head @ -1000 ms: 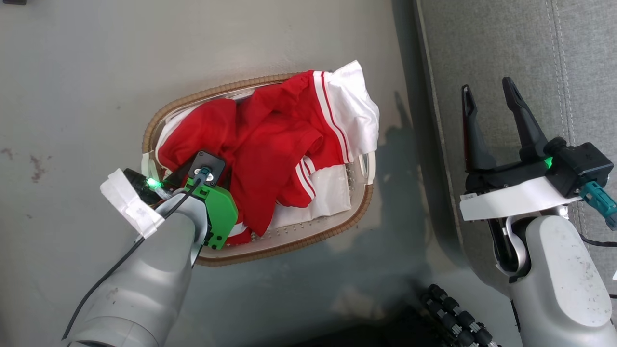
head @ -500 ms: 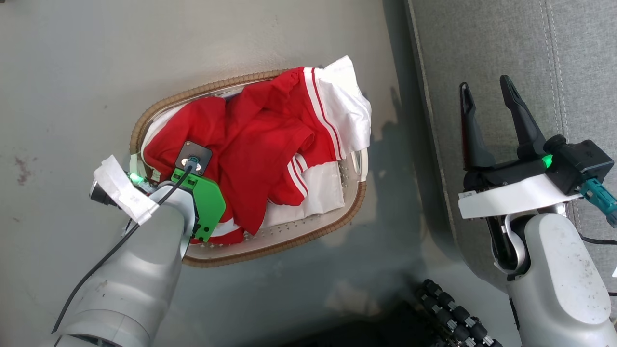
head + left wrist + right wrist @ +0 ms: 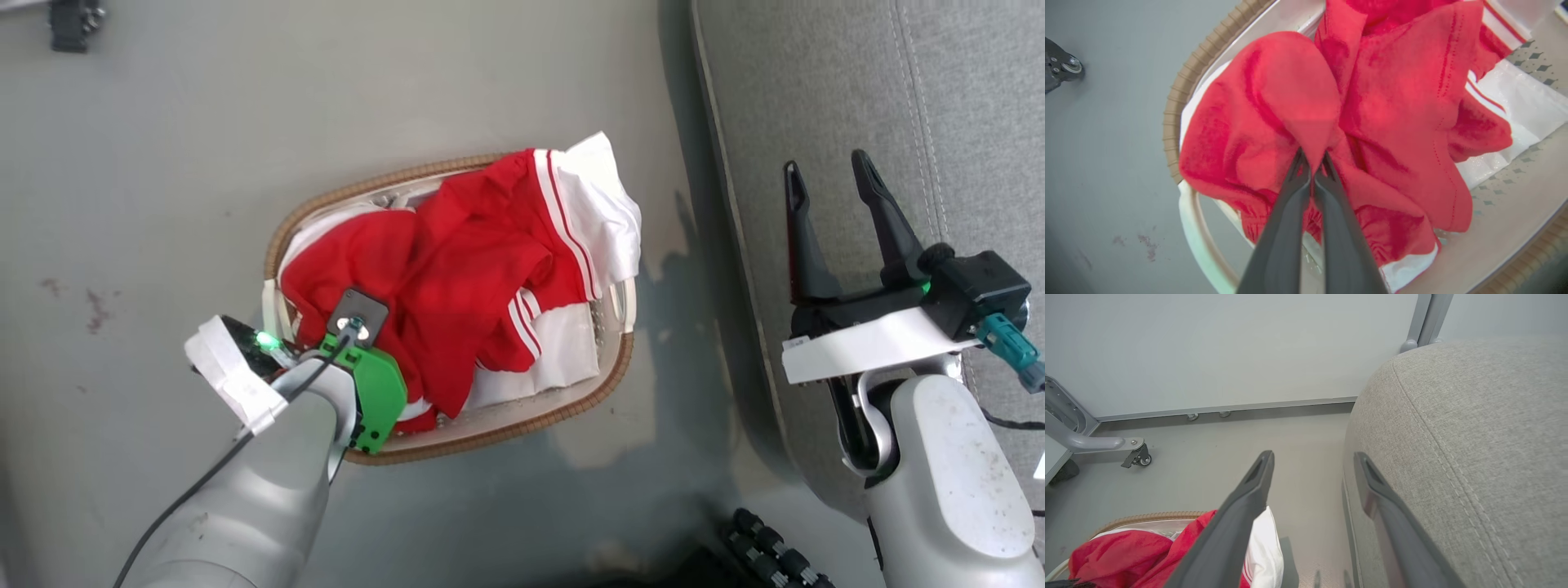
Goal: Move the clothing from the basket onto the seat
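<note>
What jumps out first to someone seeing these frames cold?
Bright red clothing heaped in the basket on the grey floor, centre of the head view. The left gripper is shut on a fold of it; the right gripper hangs open over the grey seat at right.

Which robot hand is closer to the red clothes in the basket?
Left. The left gripper pinches a fold of the bright red clothing in the white perforated basket. The right gripper hangs open over the grey fabric seat, apart from it.
</note>
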